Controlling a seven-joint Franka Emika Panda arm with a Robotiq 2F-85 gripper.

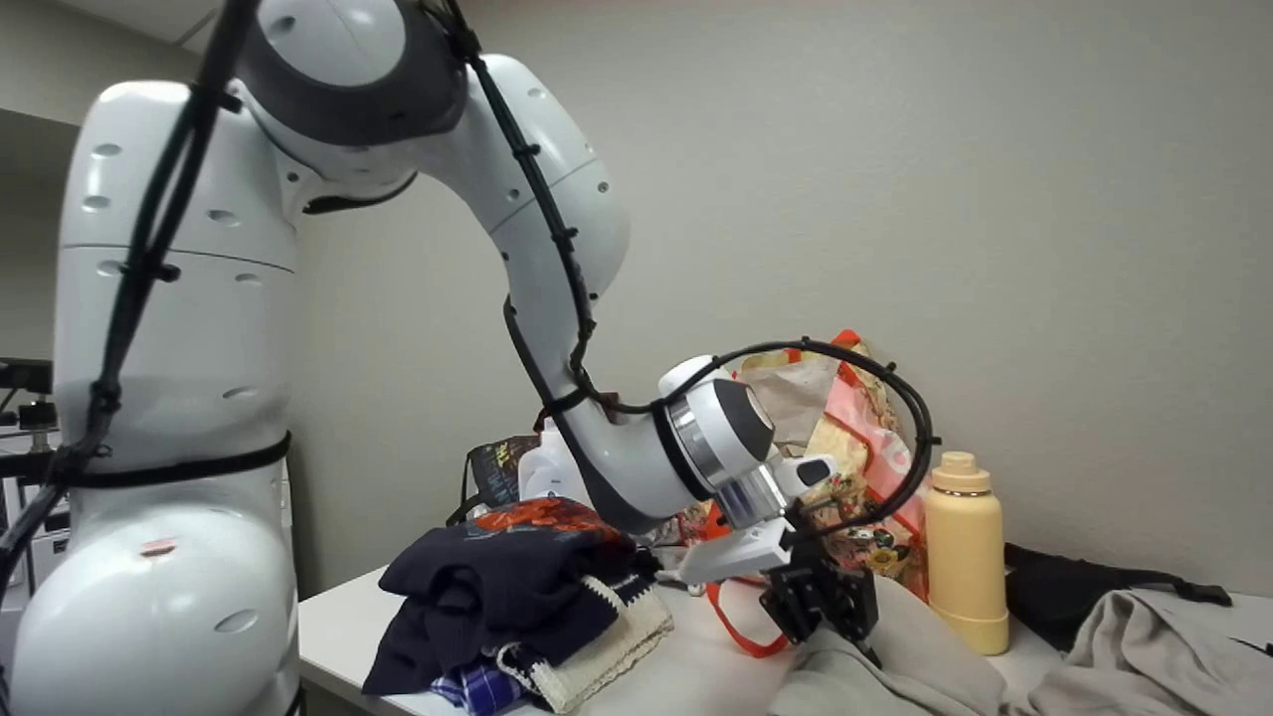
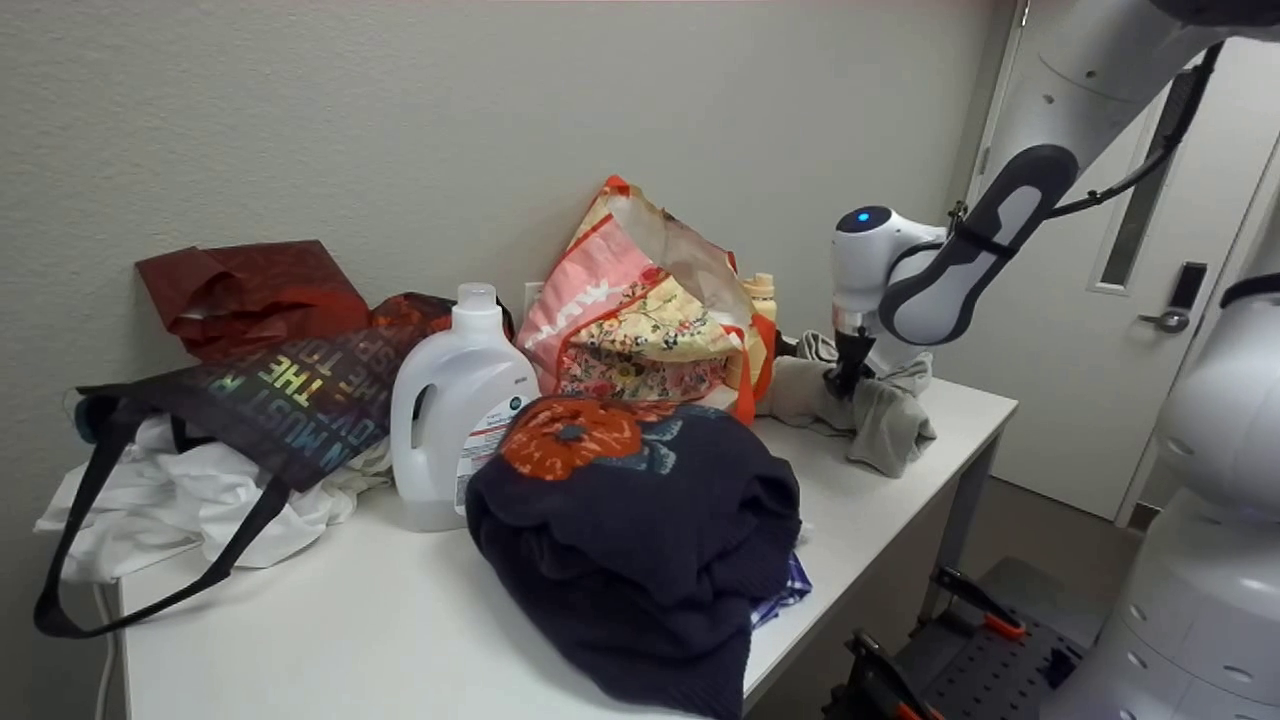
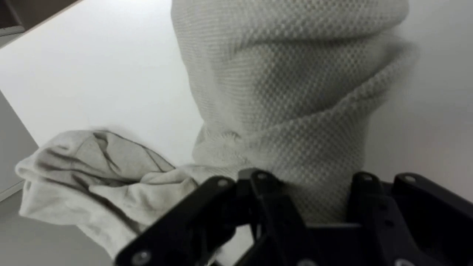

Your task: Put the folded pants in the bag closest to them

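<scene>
On the white desk (image 2: 380,630), near the far end in an exterior view: grey folded pants (image 3: 295,81), all bumpy and wrinkled. Right down on top: the black gripper (image 3: 314,177), fingers (image 3: 264,184) partly apart, with grey cloth in the gap. Cannot tell if squeezing tight or just sitting around the cloth. Beside the pants: a floppy grey heap (image 3: 88,177); cannot tell if part of the same pants. Just beside, standing up: a yellow bottle (image 1: 965,547). Near, too: the flowery bag (image 2: 640,330) with red handles. Farther off: a big dark blue sweater (image 2: 640,510) with an orange flower, and a white jug (image 2: 440,470). Well apart: a dark bag (image 2: 310,390) with words, touching white cloth (image 2: 225,490).
</scene>
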